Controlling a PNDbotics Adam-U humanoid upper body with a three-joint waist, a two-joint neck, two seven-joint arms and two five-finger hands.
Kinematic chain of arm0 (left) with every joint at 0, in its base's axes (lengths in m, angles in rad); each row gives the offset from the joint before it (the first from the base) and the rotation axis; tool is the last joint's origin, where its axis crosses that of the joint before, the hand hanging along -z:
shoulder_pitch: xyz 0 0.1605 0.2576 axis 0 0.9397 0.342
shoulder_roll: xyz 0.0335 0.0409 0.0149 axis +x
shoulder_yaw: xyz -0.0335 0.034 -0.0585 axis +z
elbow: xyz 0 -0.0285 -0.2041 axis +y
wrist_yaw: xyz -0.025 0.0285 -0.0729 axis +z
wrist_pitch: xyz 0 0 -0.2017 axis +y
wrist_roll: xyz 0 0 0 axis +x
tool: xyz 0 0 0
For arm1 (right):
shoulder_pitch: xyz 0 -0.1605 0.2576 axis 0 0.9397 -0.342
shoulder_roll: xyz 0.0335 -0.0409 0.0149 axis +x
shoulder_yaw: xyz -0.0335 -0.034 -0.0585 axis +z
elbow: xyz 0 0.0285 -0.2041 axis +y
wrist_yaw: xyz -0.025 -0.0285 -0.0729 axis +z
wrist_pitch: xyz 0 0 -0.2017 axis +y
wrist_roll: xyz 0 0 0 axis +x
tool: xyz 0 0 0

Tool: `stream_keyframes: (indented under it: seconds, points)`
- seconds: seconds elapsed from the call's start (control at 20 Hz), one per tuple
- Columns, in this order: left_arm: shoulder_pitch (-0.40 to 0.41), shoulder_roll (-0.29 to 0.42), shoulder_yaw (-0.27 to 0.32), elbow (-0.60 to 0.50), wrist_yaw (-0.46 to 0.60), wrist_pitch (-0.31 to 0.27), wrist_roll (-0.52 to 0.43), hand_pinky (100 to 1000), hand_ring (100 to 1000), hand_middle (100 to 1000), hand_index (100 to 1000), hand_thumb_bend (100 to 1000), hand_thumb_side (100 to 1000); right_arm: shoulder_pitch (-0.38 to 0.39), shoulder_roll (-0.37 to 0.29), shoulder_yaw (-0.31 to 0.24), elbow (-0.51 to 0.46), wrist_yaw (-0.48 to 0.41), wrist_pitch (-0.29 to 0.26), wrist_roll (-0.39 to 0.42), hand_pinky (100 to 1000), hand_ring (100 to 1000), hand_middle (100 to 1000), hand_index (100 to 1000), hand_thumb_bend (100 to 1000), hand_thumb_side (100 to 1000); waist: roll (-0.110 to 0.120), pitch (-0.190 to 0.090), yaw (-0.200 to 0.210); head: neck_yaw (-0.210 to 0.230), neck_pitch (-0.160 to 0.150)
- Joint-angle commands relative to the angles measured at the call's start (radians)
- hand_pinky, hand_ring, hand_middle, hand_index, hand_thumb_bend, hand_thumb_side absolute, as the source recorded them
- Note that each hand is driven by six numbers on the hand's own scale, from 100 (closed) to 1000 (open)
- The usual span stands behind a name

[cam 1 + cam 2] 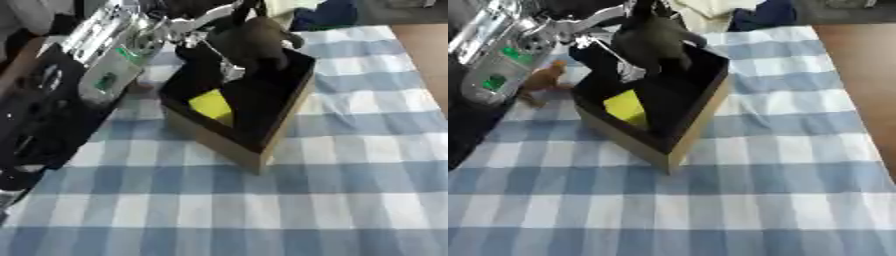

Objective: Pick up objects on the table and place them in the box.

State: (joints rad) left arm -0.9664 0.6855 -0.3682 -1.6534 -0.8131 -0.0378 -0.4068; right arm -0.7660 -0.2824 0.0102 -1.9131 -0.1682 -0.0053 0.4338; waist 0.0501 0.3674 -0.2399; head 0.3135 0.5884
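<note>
An open cardboard box (697, 120) with a black inside stands on the blue-and-white checked cloth (710, 200). A yellow block (211, 105) lies in it near its left wall. A dark grey-brown toy figure (258, 40) hangs over the box's far side. My left hand (234, 12) is just above it, fingers curled on its top, the arm (105, 75) reaching in from the left. A small orange toy (542, 80) lies on the cloth left of the box. My right hand shows in no view.
My black body and left arm fill the left edge (35, 120). Dark blue cloth (767, 17) and white cloth (710, 10) lie beyond the far edge. Bare brown tabletop (859, 75) shows at the right. Checked cloth stretches in front of and right of the box.
</note>
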Motion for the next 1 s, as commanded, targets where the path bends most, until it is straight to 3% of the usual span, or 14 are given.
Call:
stream_keyframes:
  seconds: [0.05, 0.35, 0.7, 0.8, 1.0]
  points:
    - [-0.019, -0.023, -0.003, 0.057, -0.022, -0.012, 0.041, 454, 471, 378, 530, 100, 346, -0.018, 0.002, -0.001, -0.020, -0.008, -0.001, 0.005, 1000, 957, 730, 896, 100, 716, -0.008, -0.019, -0.002, 0.009, -0.013]
    - [-0.007, -0.061, -0.018, 0.164, -0.117, -0.035, 0.095, 476, 496, 414, 554, 100, 296, -0.017, 0.009, 0.000, -0.023, -0.013, 0.003, 0.008, 1000, 958, 729, 897, 100, 723, -0.009, -0.017, -0.003, 0.000, -0.014]
    - [0.005, -0.077, -0.014, 0.213, -0.168, -0.029, 0.145, 476, 499, 427, 567, 100, 319, -0.017, 0.012, 0.001, -0.024, -0.015, 0.007, 0.012, 1000, 958, 729, 898, 100, 726, -0.009, -0.014, -0.004, -0.007, -0.015]
    - [0.008, -0.080, -0.017, 0.223, -0.170, -0.027, 0.144, 500, 526, 467, 607, 100, 295, -0.017, 0.013, 0.001, -0.025, -0.014, 0.009, 0.015, 1000, 959, 729, 898, 100, 727, -0.009, -0.013, -0.004, -0.008, -0.016]
    - [0.010, -0.086, -0.019, 0.232, -0.172, -0.032, 0.125, 606, 634, 568, 713, 100, 393, -0.019, 0.015, 0.001, -0.026, -0.015, 0.010, 0.016, 1000, 959, 728, 898, 100, 727, -0.010, -0.011, -0.005, -0.008, -0.016]
